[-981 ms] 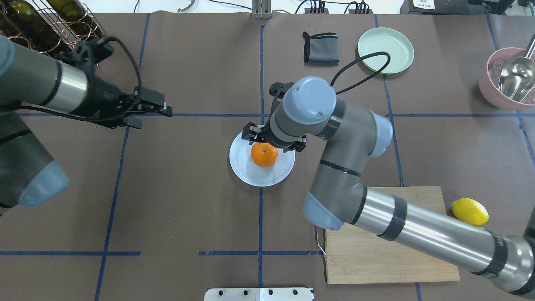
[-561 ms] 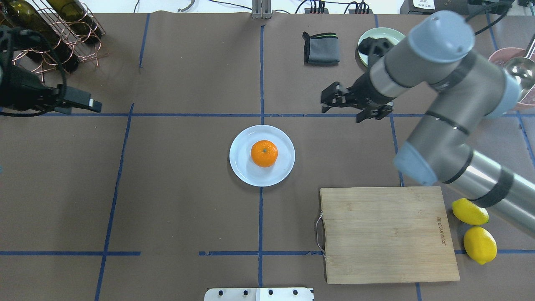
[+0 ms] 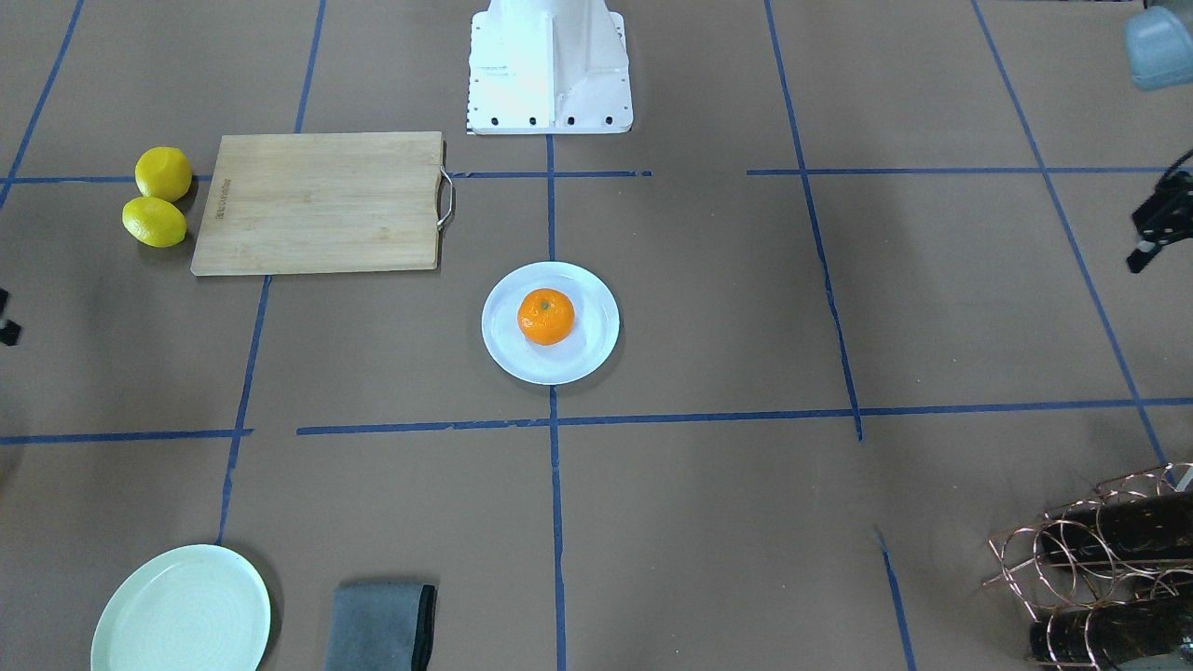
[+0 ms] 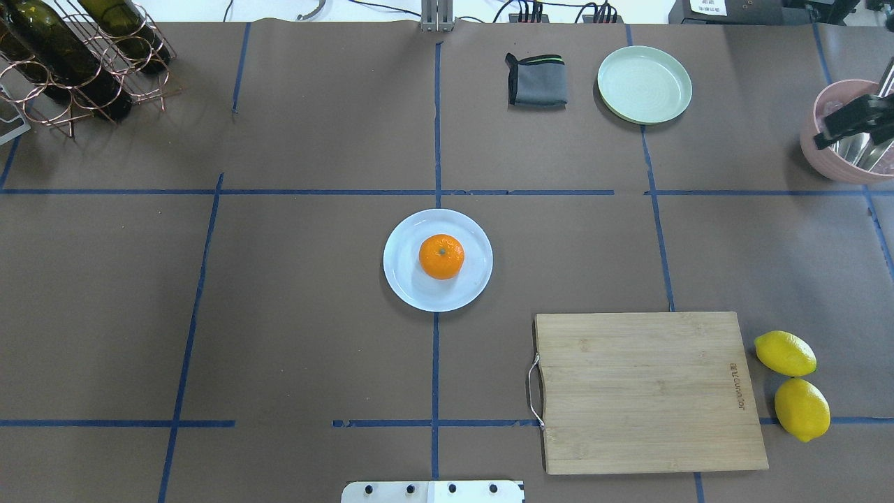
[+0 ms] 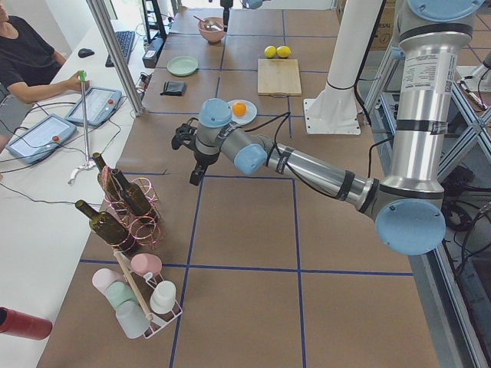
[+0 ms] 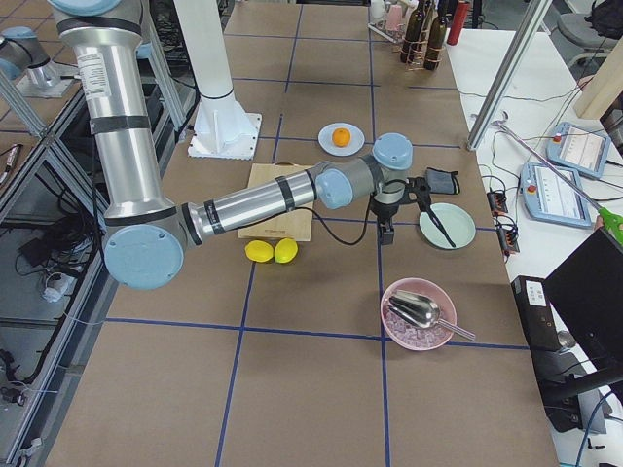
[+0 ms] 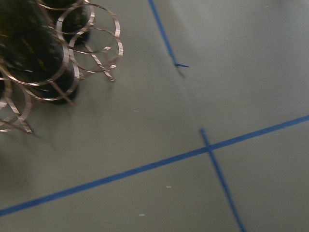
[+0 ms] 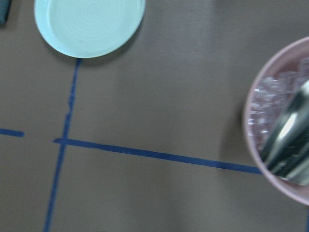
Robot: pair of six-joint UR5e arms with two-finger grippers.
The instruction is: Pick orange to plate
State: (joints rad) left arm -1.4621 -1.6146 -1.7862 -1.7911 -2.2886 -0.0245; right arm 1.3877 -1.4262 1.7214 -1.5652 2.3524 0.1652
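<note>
The orange (image 4: 441,256) sits stem up in the middle of the white plate (image 4: 401,283) at the table's centre, and it shows again as the orange (image 3: 546,316) on the plate (image 3: 508,359). Nothing touches either one. My right gripper (image 4: 848,120) hangs far off at the right edge, over a pink bowl, with its fingers spread open and empty. My left gripper (image 3: 1154,228) is far to the other side near the wine rack. In the exterior left view the left gripper (image 5: 190,153) stands open and holds nothing.
A wooden cutting board (image 4: 646,391) lies front right with two lemons (image 4: 785,353) beside it. At the back are a mint-green plate (image 4: 644,84) and a folded grey cloth (image 4: 536,80). The pink bowl (image 4: 827,159) holds a metal scoop. A wire wine rack (image 4: 77,56) stands back left.
My right gripper has left the orange on the plate and swung away to the far right edge. My left arm has drawn back out to the left. The orange has not moved.
</note>
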